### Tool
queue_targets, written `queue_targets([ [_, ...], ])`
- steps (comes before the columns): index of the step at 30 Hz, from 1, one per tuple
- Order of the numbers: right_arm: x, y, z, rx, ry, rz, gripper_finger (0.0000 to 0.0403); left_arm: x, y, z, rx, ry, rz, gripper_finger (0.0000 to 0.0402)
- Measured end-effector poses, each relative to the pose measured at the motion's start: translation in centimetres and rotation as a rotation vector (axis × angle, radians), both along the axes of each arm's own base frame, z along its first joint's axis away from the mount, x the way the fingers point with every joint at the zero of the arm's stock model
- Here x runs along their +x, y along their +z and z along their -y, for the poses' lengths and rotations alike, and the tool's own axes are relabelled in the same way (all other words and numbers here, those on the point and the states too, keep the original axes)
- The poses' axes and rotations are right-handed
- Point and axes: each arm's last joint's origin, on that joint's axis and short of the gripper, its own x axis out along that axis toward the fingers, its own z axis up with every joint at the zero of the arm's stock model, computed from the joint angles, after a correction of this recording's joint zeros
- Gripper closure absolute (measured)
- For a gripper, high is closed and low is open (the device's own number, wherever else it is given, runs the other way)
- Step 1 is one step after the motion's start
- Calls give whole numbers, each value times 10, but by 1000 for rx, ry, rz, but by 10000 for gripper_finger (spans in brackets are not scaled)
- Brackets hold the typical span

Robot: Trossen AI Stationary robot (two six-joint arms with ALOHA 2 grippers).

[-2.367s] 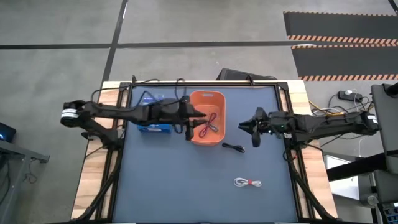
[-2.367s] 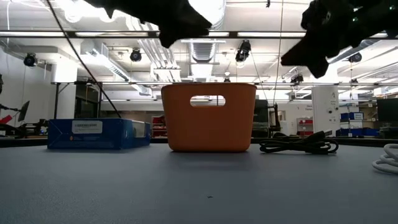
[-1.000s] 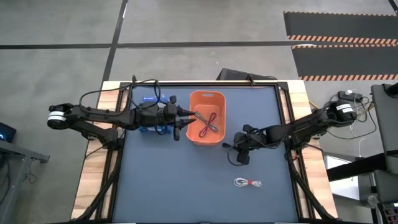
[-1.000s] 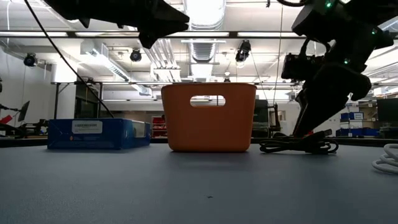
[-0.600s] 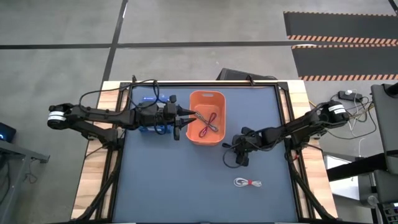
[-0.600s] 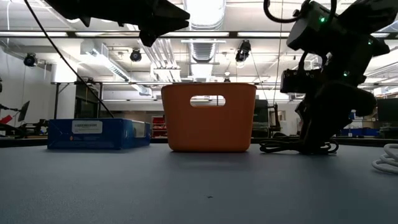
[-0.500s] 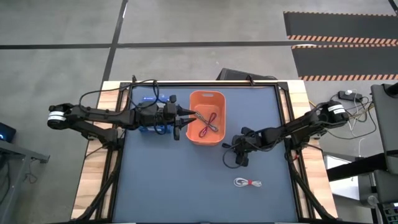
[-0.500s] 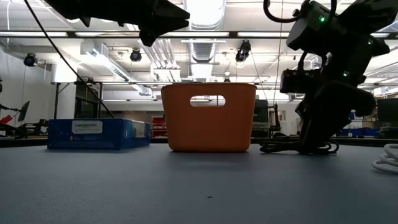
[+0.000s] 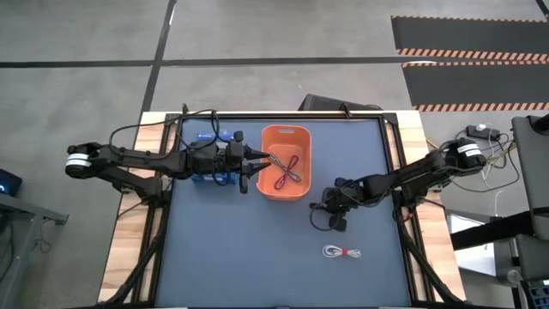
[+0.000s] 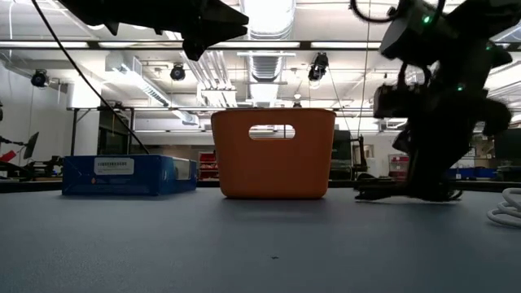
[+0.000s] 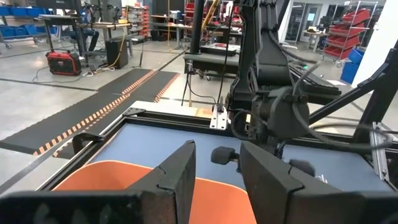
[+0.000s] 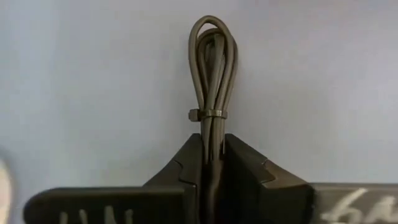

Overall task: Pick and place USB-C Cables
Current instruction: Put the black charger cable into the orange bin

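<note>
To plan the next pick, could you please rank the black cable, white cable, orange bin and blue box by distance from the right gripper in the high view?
1. Black cable, in the jaws of the right gripper.
2. Orange bin and white cable: too close to call.
3. Blue box, far left.

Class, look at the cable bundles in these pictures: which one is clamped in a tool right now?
The black cable bundle, pinched between the right tool's fingers on the mat. The white bundle with the red tie lies free, and the red one sits inside the orange basket.

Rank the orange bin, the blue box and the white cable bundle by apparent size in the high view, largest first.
1. Orange bin: clearly the largest.
2. Blue box: smaller, though the left arm covers much of it, so its full extent is unsure.
3. White cable bundle: smallest, a thin coil on the mat.
</note>
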Motion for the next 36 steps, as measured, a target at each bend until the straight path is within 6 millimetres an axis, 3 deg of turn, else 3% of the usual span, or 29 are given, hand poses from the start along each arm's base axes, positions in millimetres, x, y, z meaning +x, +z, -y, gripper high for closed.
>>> queue_targets([
  [7, -12, 30, -4, 188, -11, 57, 368, 1, 4, 0, 1, 0, 11, 291],
  [13, -13, 60, -18, 229, 82, 291, 368, 0, 2, 0, -1, 0, 7, 291],
  [18, -8, 86, -18, 145, 150, 572, 368, 1, 6, 0, 1, -1, 27, 291],
  [25, 7, 111, -16, -134, 154, 937, 368, 0, 7, 0, 4, -3, 67, 291],
  [30, 20, 117, -17, -281, 119, 1116, 368, 0, 12, 2, -48, -20, 109, 291],
  [36, 23, 141, -13, -297, 5, 1234, 368, -1, 24, 8, -46, -122, 226, 291],
])
